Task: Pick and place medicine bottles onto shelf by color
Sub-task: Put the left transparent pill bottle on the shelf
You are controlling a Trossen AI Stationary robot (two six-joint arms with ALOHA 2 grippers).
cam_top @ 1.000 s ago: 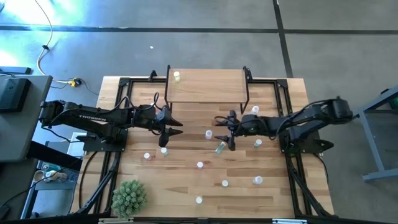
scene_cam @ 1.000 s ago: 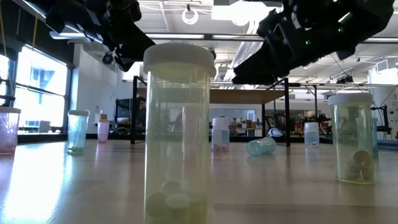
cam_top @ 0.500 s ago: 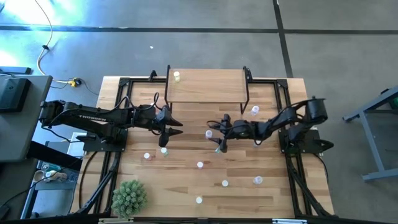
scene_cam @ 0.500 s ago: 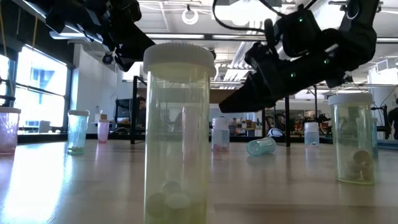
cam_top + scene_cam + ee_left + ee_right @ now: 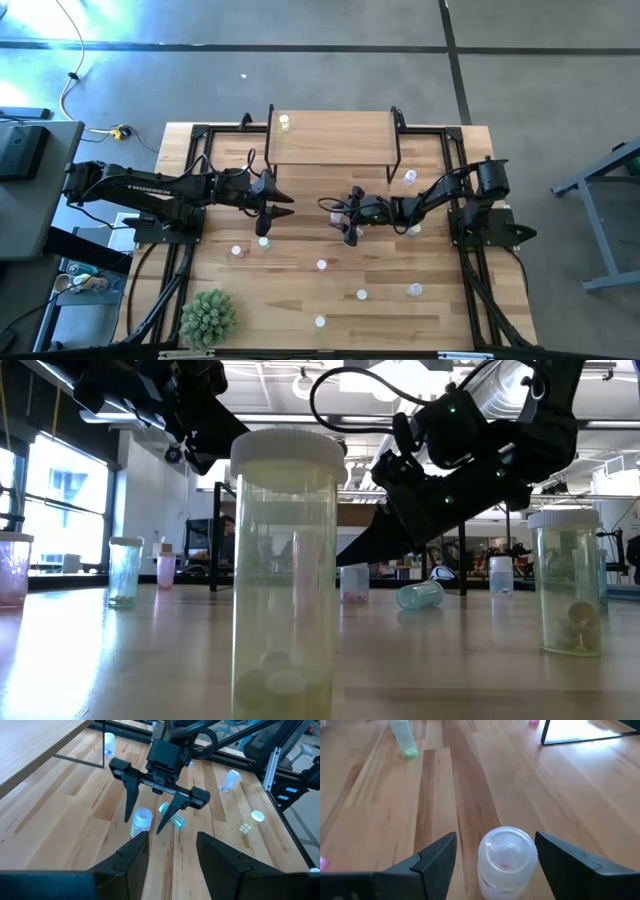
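Item: sorting of medicine bottles onto the shelf [image 5: 335,137], step in hand judged to be the approach to a pick. Right gripper [image 5: 345,222]: spread wide and empty, lowered near the middle of the surface [image 5: 300,300], its fingers [image 5: 131,795] standing to either side of an upright pale-capped bottle [image 5: 507,855] with a pink trace inside; no contact seen. A green bottle [image 5: 173,818] lies on its side just behind that gripper. Left gripper [image 5: 268,205]: hanging above the surface left of centre, partly open, nothing seen between its fingers; an upright bottle [image 5: 264,243] stands just beside it. Shelf: at the far edge of the surface, bearing one yellow-tinted bottle [image 5: 284,122] near its far left corner. Remaining bottles: scattered across the near and right parts of the surface, most upright. Potted plant [image 5: 208,317]: near left corner, apart from the work. Next move, as judged: the right gripper comes a little further over the bottle and closes on its body below the cap, squarely, since the bottle is light and could tip or slide; then a lift and carry to the shelf section for its colour.
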